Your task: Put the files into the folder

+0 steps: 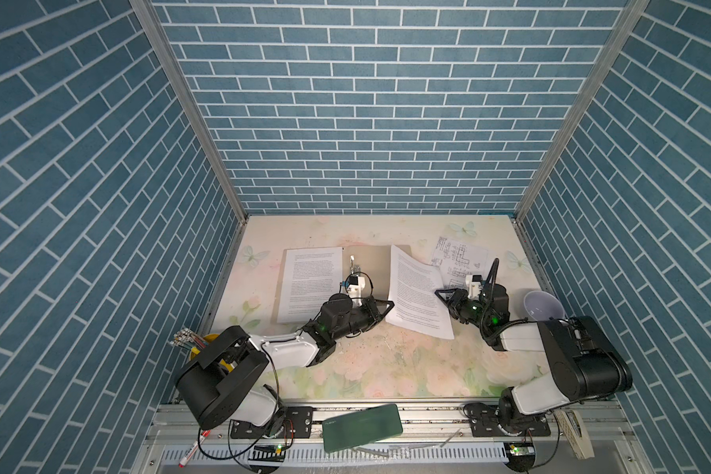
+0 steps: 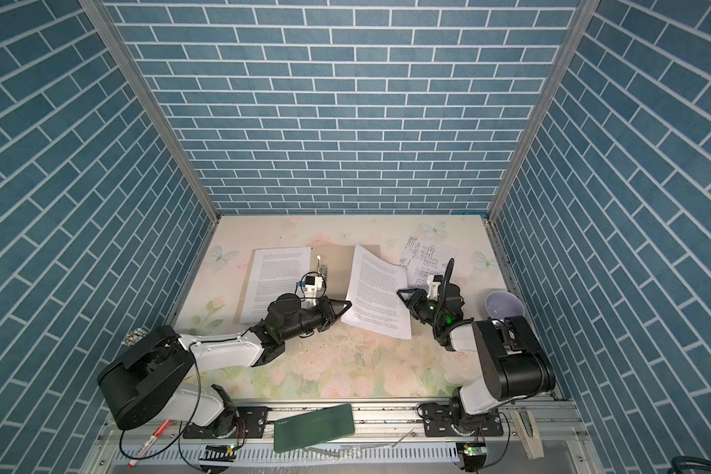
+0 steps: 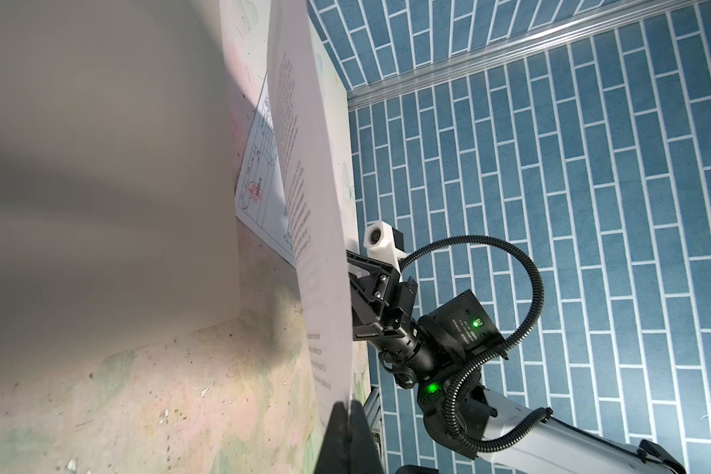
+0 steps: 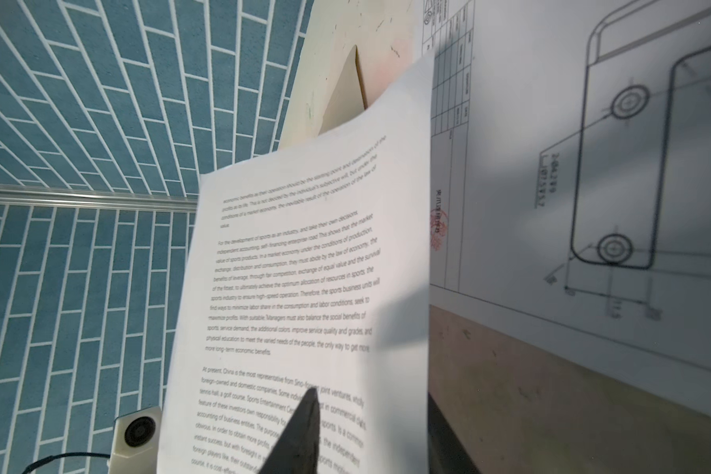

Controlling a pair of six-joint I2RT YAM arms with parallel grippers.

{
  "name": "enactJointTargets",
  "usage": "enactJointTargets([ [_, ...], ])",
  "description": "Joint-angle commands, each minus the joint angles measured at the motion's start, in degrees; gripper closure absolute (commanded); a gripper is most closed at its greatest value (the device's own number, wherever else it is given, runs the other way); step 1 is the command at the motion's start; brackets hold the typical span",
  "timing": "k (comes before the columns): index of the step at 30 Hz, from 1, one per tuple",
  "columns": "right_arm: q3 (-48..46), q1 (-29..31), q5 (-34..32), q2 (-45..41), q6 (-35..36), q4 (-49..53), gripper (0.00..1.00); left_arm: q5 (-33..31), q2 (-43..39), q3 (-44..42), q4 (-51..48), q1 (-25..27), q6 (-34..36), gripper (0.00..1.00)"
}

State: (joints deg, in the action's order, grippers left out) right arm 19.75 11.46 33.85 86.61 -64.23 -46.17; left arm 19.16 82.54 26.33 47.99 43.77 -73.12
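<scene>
The tan folder (image 1: 372, 266) (image 2: 337, 266) lies open on the table, with a metal clip (image 1: 354, 267) at its spine. One text sheet (image 1: 310, 283) rests on its left half. A second text sheet (image 1: 419, 293) (image 4: 304, 266) overlaps the folder's right edge, lifted and bowed between both arms. My left gripper (image 1: 391, 304) (image 3: 347, 404) is shut on its near left corner. My right gripper (image 1: 436, 291) (image 4: 372, 394) stands open astride its right edge, one finger on each face. The diagram sheet (image 1: 460, 254) (image 4: 592, 164) lies flat behind it, partly covered.
A lavender bowl (image 1: 544, 305) sits by the right wall next to the right arm. A yellow cup of pens (image 1: 194, 344) stands at the near left. A dark green case (image 1: 362, 427) and a red marker (image 1: 191, 451) lie on the front rail.
</scene>
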Motion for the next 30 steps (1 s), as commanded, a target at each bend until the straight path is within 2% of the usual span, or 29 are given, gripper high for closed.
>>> enactJointTargets([
  [1, 0.2, -0.19, 0.63, -1.79, 0.52, -0.9, 0.72, 0.16, 1.19, -0.57, 2.22, -0.35, -0.08, 1.0],
  [8, 0.58, -0.21, 1.74, -2.23, 0.86, -1.63, 0.88, 0.31, 3.22, -1.49, 4.9, -0.35, -1.22, 1.0],
  [15, 0.69, -0.28, 1.5, -2.39, 1.45, -0.15, 1.0, 0.31, 4.07, -3.45, 5.92, -0.83, -1.42, 0.99],
  [17, 0.83, -0.22, 1.16, -2.86, 2.23, 1.17, 1.0, 0.53, 4.19, -3.46, 5.18, -1.03, -1.04, 0.96],
  [18, 0.91, -0.21, 0.98, -3.13, 2.58, 2.06, 1.0, 0.58, 4.2, -3.33, 4.41, -1.05, -0.74, 0.92],
  [20, 0.94, -0.21, 0.23, -3.78, 2.96, 3.14, 1.0, 0.66, 3.99, -2.92, 1.68, -1.23, 0.97, 0.75],
  [28, 4.44, -0.14, -1.41, -6.71, 4.29, 10.3, 1.0, -2.13, 0.69, -0.14, -15.87, -2.15, 8.36, 0.43],
  [30, 5.73, -0.21, -2.72, -8.47, 5.54, 14.03, 1.0, -2.87, -0.74, 0.68, -20.55, -2.62, 9.66, 0.31],
])
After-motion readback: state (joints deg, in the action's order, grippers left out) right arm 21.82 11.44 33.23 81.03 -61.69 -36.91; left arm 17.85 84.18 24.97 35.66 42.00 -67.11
